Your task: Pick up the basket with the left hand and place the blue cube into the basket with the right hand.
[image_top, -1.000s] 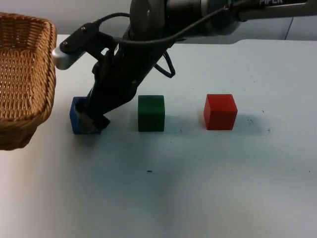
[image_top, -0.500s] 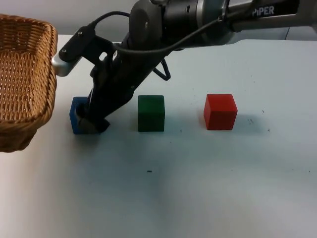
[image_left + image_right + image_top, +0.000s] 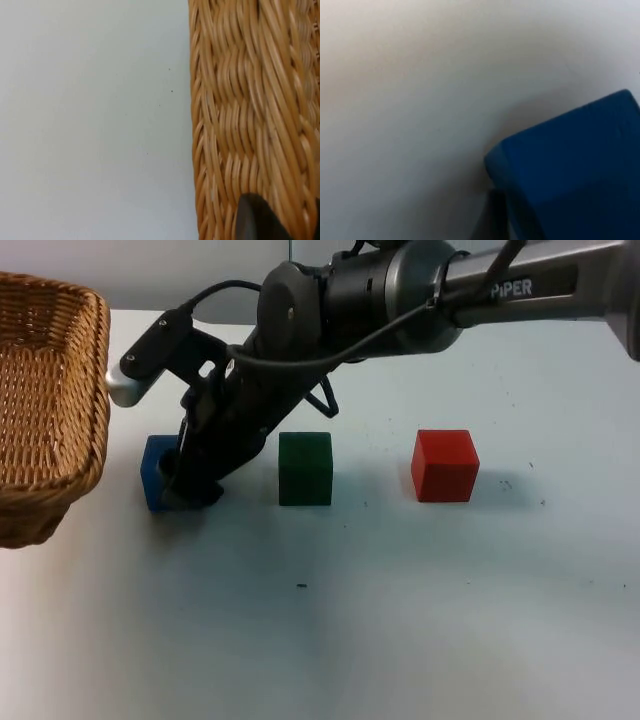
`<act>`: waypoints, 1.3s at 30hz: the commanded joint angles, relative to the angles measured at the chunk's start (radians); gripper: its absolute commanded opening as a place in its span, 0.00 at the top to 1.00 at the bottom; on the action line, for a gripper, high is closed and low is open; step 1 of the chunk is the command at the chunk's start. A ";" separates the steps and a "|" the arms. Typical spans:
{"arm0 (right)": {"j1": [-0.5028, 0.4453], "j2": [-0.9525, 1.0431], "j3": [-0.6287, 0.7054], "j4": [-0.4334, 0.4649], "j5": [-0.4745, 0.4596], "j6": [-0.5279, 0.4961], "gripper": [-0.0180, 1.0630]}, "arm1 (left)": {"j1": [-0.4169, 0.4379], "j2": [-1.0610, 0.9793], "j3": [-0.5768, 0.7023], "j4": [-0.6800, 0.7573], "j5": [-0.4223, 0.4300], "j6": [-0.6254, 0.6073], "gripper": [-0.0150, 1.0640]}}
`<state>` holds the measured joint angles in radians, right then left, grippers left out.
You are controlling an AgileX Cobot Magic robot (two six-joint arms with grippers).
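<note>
The basket (image 3: 45, 400) hangs at the table's left edge, held up by the left gripper (image 3: 260, 220), whose fingertip presses against the woven rim; nothing can be seen inside it. The right gripper (image 3: 185, 485) is down at the blue cube (image 3: 155, 470), its fingers around it, the cube resting on the table (image 3: 400, 620). A green cube (image 3: 305, 468) and a red cube (image 3: 445, 465) sit to the right, apart.

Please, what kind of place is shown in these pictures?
Probably a robot test bench in a lab: a bare white table against a grey partition wall, with three colored cubes in a row, blue, green, red, and a wicker basket.
</note>
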<state>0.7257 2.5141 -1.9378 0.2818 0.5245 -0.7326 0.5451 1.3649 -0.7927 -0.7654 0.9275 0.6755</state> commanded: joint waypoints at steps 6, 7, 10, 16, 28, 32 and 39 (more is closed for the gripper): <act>0.003 -0.004 -0.009 0.009 -0.007 0.031 0.54 | 0.001 -0.004 -0.011 -0.054 0.017 0.002 0.99; 0.003 -0.004 -0.009 0.009 -0.007 0.031 0.54 | 0.001 -0.004 -0.011 -0.054 0.017 0.002 0.99; 0.003 -0.004 -0.009 -0.003 0.000 0.053 0.74 | 0.001 -0.004 -0.011 -0.054 0.017 0.002 0.99; 0.003 -0.006 -0.009 -0.053 0.054 0.120 0.99 | 0.001 -0.004 -0.011 -0.054 0.017 0.002 0.99; 0.003 -0.113 -0.009 -0.180 0.145 0.289 0.99 | 0.001 -0.004 -0.011 -0.069 0.017 0.002 0.99; 0.003 -0.164 -0.009 -0.180 0.181 0.302 0.99 | 0.001 -0.004 -0.011 -0.070 0.017 0.002 0.99; 0.003 -0.299 -0.009 -0.184 0.258 0.337 0.99 | -0.001 -0.004 -0.011 -0.070 0.017 0.002 0.99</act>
<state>0.7257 2.2513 -1.9402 0.0995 0.7687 -0.4084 0.5451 1.3649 -0.7927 -0.7938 0.9332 0.6755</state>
